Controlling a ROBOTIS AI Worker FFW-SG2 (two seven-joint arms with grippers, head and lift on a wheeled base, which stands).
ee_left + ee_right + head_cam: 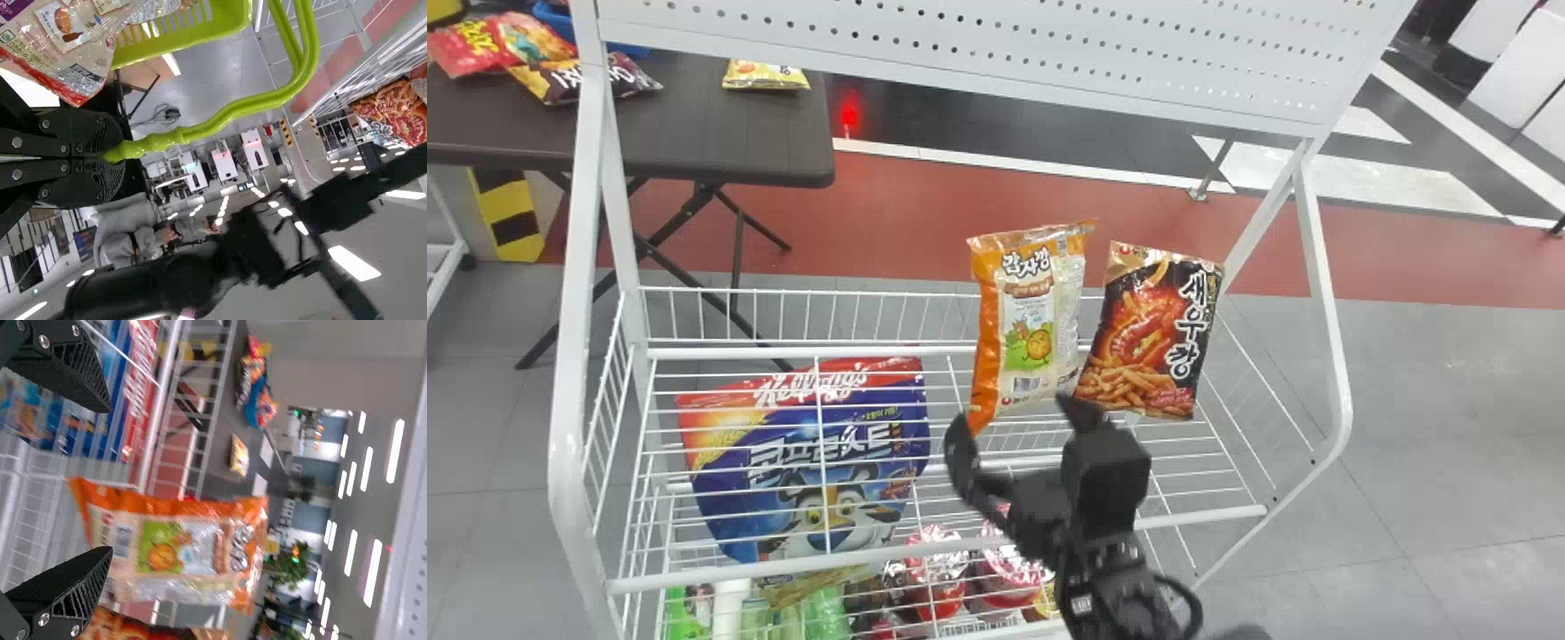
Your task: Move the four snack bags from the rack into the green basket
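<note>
Orange bag [1027, 347] stands nearly upright in the rack [565, 444], between the blue bag [818, 453] on the left and the black bag [1147, 338] just to the right. The right pincer [1018, 422] is on its near side, spread wide and gripping nothing. I'd call it light, a slick, crinkly pillow with brittle snacks inside. Best take it by both side edges, about mid-height, squeezing softly so it buckles without bursting; a corner could slip. The right-hand finger needs room beside the black bag. The left pincer [110, 150] is clamped on the handle [200, 130] of the green basket [227, 17].
</note>
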